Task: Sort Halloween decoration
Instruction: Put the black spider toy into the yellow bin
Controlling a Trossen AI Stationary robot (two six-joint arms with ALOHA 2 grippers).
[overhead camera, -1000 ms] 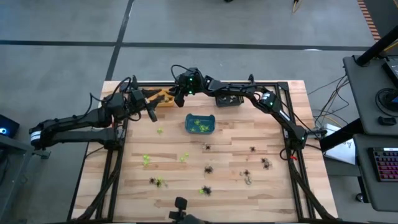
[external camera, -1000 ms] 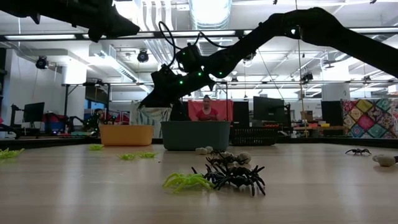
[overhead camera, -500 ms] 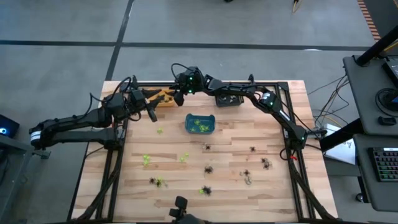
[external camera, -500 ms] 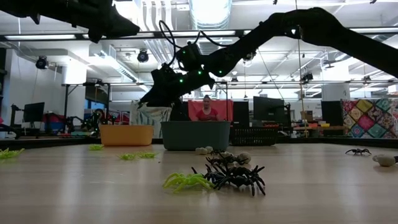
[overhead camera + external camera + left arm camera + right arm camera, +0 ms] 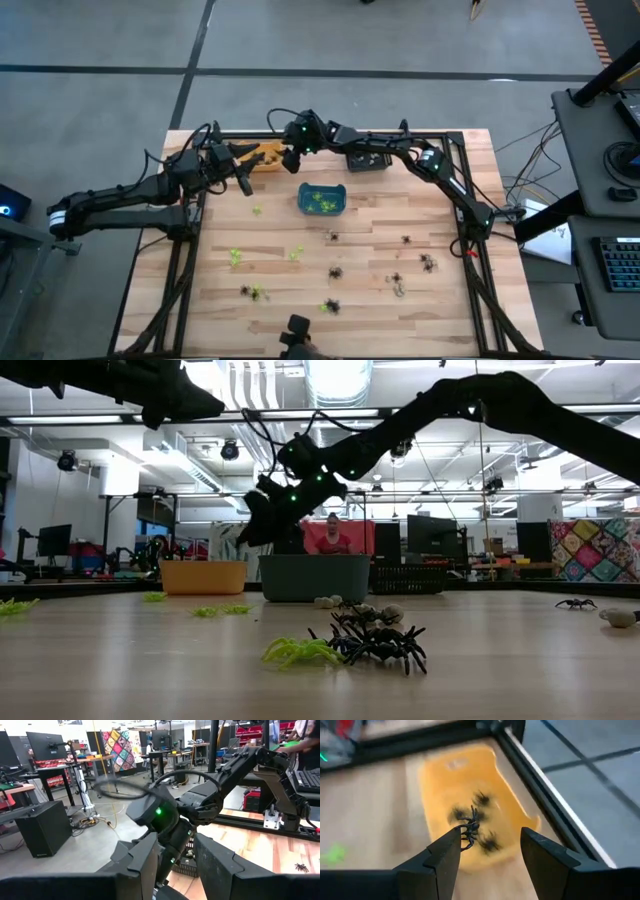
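A black spider trinket [image 5: 468,831] is seen at the spread fingers of the right gripper [image 5: 487,851], above the orange bin [image 5: 470,815] at the table's [image 5: 440,300] far edge, apparently released among the black ones there. The left gripper [image 5: 177,857], part open and empty, is held near the far left corner.

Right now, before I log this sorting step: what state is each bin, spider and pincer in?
Orange bin: upright, holds several black spiders.
Teal bin: upright, holds green spiders.
Black bin: upright, holds small whitish items.
Right pincer: open above the orange bin.
Black spider: at the right pincer's finger, over the orange bin.
Left pincer: open, empty, raised beside the orange bin.
Loose spiders: scattered on the table.
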